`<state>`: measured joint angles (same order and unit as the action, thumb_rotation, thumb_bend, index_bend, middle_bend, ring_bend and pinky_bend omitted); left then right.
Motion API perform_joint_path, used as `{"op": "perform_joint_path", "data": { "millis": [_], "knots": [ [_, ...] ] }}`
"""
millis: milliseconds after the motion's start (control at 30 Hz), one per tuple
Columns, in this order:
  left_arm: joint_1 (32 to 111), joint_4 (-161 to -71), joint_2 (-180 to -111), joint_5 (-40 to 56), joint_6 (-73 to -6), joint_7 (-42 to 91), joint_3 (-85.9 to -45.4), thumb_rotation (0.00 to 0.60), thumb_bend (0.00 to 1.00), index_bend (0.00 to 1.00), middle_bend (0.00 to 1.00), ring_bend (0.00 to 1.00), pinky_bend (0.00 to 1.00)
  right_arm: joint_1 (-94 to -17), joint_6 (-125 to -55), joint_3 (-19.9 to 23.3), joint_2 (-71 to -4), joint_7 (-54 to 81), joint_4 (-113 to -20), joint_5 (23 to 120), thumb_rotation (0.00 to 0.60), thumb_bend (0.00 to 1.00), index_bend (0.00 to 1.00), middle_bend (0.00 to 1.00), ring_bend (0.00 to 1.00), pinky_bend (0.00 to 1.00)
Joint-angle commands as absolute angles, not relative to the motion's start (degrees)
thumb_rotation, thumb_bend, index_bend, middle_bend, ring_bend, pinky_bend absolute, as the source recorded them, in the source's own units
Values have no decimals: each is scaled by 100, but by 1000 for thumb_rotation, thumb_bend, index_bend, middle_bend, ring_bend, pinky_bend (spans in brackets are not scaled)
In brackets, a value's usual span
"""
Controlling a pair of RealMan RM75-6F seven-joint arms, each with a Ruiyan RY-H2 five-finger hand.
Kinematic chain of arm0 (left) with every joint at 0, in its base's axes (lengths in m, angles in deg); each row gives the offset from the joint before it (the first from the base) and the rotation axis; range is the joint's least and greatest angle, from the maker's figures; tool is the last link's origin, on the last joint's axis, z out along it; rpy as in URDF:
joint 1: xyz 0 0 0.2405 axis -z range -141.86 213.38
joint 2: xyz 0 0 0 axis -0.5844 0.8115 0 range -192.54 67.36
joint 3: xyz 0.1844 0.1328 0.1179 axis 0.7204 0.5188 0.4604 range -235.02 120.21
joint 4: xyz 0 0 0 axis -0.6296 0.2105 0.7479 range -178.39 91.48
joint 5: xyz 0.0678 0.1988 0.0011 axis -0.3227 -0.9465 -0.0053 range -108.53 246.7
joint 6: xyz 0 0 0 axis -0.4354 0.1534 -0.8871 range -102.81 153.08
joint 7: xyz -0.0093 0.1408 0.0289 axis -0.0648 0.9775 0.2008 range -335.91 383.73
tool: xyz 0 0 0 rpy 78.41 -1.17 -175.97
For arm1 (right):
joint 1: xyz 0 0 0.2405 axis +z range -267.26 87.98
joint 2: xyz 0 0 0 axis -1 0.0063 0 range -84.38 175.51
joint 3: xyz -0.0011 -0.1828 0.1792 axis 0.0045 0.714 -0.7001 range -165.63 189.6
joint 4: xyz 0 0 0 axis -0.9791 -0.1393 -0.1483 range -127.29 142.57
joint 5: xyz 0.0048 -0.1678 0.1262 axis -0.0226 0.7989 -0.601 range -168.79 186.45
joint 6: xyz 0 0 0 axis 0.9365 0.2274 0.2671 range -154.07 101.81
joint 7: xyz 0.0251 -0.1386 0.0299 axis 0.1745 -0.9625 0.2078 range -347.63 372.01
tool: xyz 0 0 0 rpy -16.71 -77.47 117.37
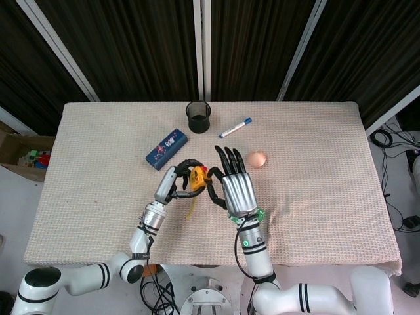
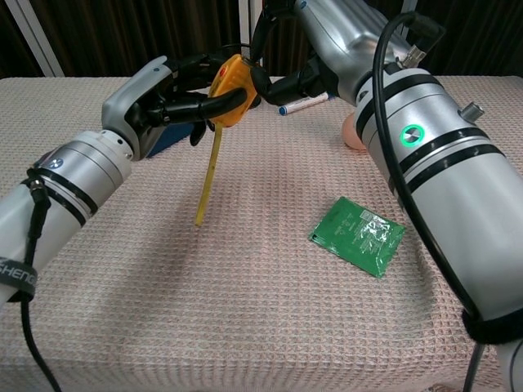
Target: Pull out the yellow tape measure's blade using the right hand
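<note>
My left hand [image 1: 169,185] [image 2: 154,94] grips the yellow tape measure [image 1: 197,176] [image 2: 229,82] above the table. Its yellow blade [image 2: 207,175] [image 1: 191,207] hangs out of the case, straight down toward the cloth, with nothing holding its tip. My right hand [image 1: 235,184] is right beside the case on its right, fingers spread and pointing away from me. Its dark thumb [image 2: 267,82] curls against the case's side. The blade itself is not between any of the right hand's fingers.
A black mesh cup [image 1: 198,116], a blue marker [image 1: 235,127] and a blue box [image 1: 167,149] lie further back. A pink ball [image 1: 257,158] sits just right of my right hand. A green packet [image 2: 357,234] lies on the cloth under my right forearm.
</note>
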<state>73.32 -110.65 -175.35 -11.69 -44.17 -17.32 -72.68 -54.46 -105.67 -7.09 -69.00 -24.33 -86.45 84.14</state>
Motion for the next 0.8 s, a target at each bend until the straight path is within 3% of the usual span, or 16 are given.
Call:
{"op": "perform_joint_path", "data": {
  "millis": [33, 800],
  "knots": [
    [7332, -11058, -17538, -1176, -4420, -1742, -7263, 600, 420, 680, 736, 646, 774, -5440, -10566, -705, -6908, -2426, -8629, 8401, 600, 453, 514, 82, 0, 0],
    [7298, -11005, -17534, -1188, -4416, -1860, -7228, 600, 420, 680, 735, 646, 774, -5396, -10664, -809, -6818, -2225, -8685, 8475, 600, 501, 586, 114, 0, 0]
  ]
}}
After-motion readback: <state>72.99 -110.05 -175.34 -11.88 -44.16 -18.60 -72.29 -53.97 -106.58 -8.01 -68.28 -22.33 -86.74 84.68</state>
